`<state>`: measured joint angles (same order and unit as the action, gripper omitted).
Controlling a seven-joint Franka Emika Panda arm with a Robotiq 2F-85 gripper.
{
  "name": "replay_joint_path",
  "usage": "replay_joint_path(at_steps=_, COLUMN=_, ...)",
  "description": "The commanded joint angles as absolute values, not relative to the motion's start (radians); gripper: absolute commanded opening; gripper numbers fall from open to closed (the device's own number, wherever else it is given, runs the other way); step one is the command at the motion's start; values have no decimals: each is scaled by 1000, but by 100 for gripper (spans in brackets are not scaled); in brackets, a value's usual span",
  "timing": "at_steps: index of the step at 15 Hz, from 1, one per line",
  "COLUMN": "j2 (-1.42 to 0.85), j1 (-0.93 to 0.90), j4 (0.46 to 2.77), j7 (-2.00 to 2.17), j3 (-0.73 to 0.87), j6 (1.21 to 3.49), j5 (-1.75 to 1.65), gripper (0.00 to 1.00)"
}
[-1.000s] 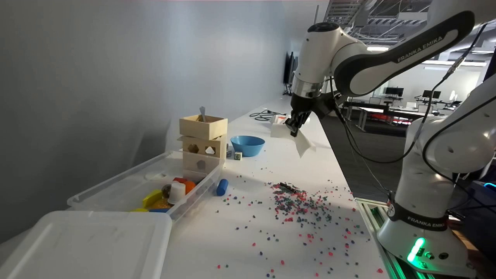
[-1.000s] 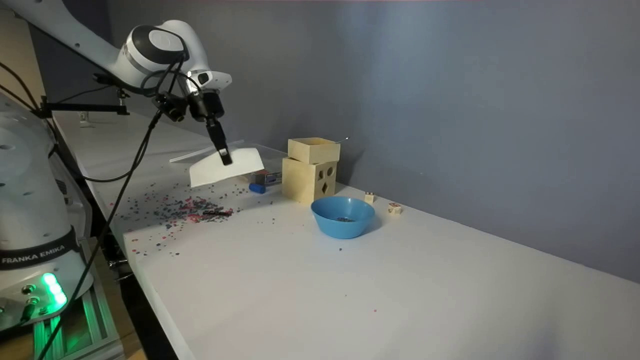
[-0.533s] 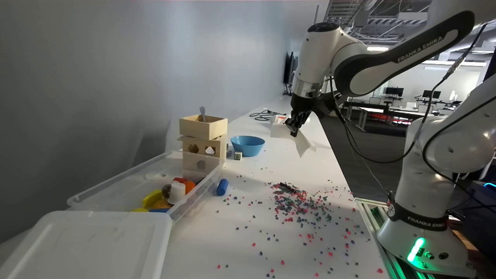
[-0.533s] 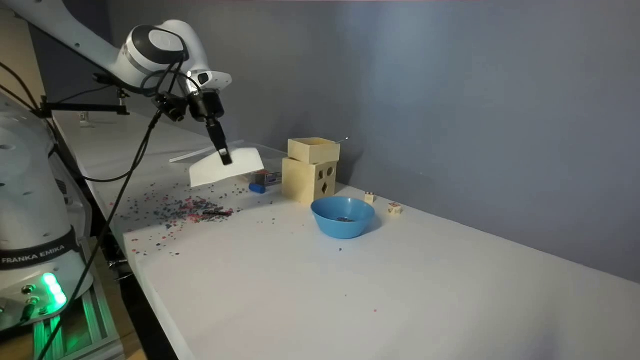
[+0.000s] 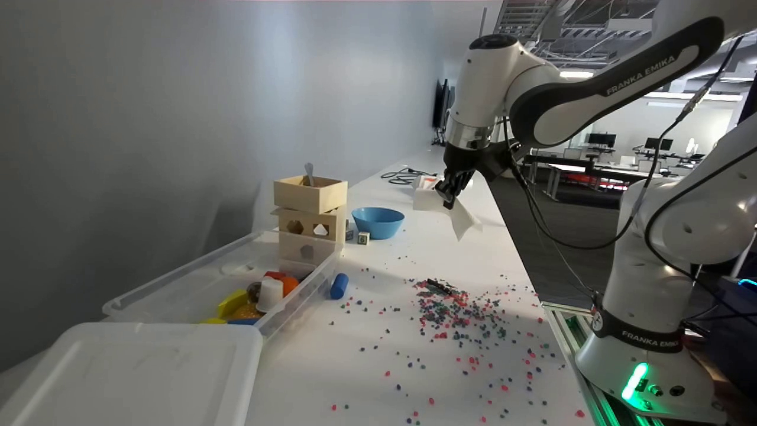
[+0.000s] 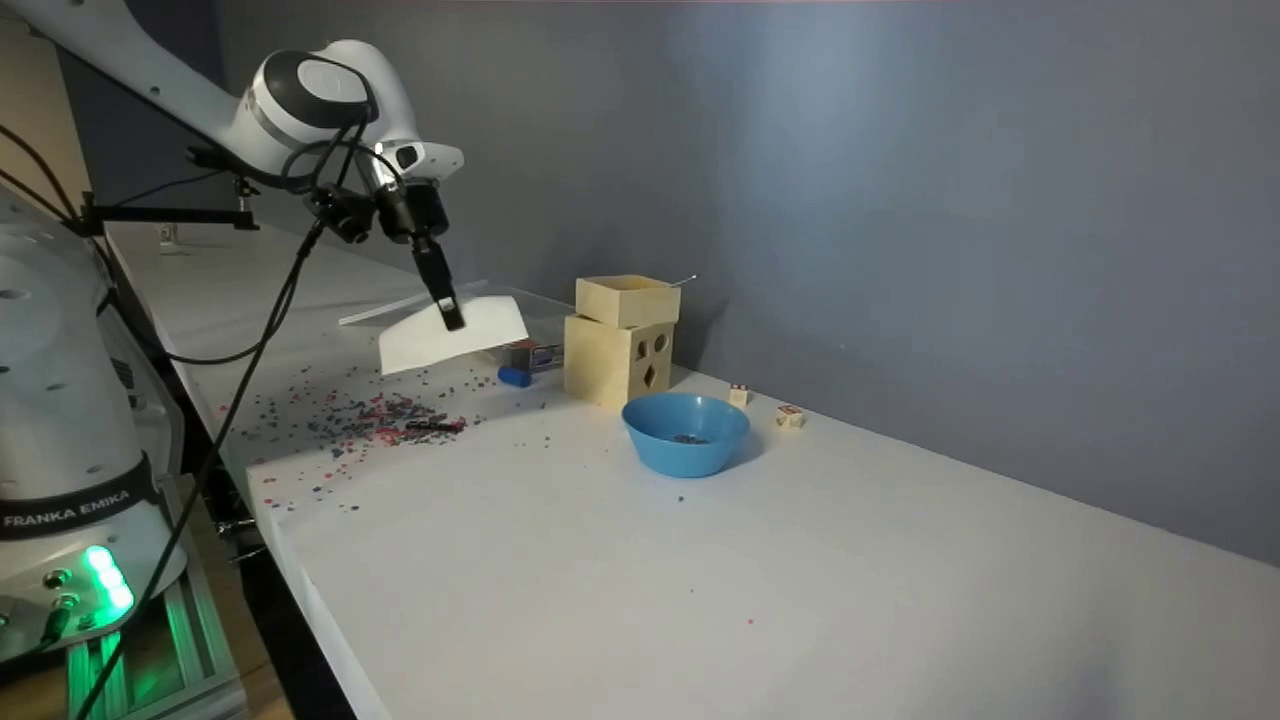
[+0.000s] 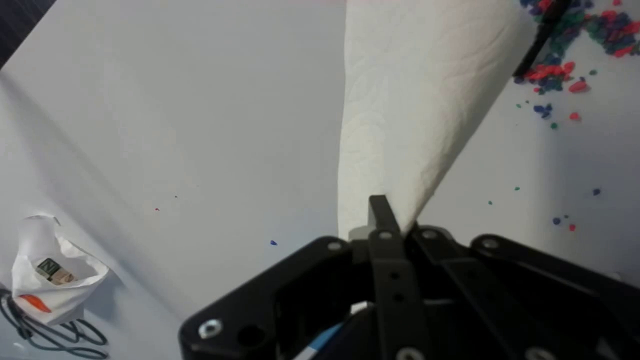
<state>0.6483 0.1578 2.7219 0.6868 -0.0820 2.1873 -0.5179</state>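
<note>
Along a grey wall (image 6: 950, 250) runs a white desk (image 6: 760, 560), littered with red, blue and green bits (image 5: 452, 309). Above it, near those bits, my pincer (image 6: 453, 320) tightly pinches a paper towel (image 7: 400, 110) drooping to either side, presumably because only that pinch carries it. Beside a wooden shape sorter (image 6: 598, 362), a blue bowl (image 6: 672, 458) likely keeps its specks (image 6: 690, 439) from straying.
</note>
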Motion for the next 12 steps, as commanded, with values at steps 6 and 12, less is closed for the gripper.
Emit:
replay_joint_path(at_steps=6, j2=643, j1=37, j4=2743, j7=574, j3=-110, j6=2311, j5=-298, gripper=0)
replay_joint_path(at_steps=12, j2=704, j1=-119, j4=2770, j7=322, j3=-98, j6=2368, j5=-61, gripper=0)
